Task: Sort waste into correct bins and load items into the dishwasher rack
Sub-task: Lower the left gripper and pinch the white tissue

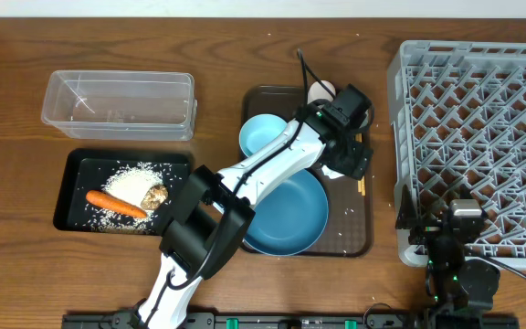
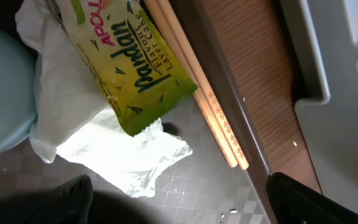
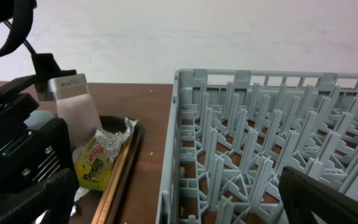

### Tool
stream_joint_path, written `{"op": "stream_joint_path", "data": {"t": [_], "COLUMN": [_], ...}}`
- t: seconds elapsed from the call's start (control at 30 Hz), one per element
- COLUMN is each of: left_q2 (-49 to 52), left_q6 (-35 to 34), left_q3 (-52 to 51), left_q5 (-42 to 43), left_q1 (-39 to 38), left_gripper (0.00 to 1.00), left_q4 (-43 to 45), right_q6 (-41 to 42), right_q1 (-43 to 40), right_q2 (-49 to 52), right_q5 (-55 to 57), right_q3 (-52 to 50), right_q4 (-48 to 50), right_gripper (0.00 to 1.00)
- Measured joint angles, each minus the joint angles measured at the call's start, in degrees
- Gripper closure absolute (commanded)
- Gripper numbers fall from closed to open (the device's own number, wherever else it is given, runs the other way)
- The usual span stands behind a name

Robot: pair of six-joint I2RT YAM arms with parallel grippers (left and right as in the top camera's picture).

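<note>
L gripper [image 2: 179, 208], jaws spread & empty, over snack wrapper [image 2: 129, 68]: wrapper lies just ahead atop tissue [image 2: 123, 152], long axis diagonal, parallel w/ chopsticks [image 2: 207, 109] beside it; R gripper [image 3: 173, 199], also spread, well apart by rack [image 1: 482, 119]

The wooden table [image 1: 217, 55] holds clear tub [image 1: 117, 76], black tray [image 1: 74, 199], brown tray [image 1: 351, 221] and grey rack [image 1: 482, 110].
</note>
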Motion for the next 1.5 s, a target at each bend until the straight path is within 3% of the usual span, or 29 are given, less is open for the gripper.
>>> {"op": "stream_joint_path", "data": {"t": [0.97, 1.5], "left_q2": [0.0, 0.1], "left_q6": [0.0, 0.0], "left_q3": [-0.9, -3.9], "left_q5": [0.0, 0.0], "left_q1": [-0.1, -0.8], "left_gripper": [0.10, 0.10], "left_q4": [0.7, 5.4], "right_q6": [0.0, 0.0], "right_q1": [0.0, 0.0], "right_q2": [0.0, 0.0], "right_q5": [0.0, 0.0], "right_q3": [0.0, 0.0], "right_q4": [0.0, 0.0], "right_gripper": [0.01, 0.01]}}
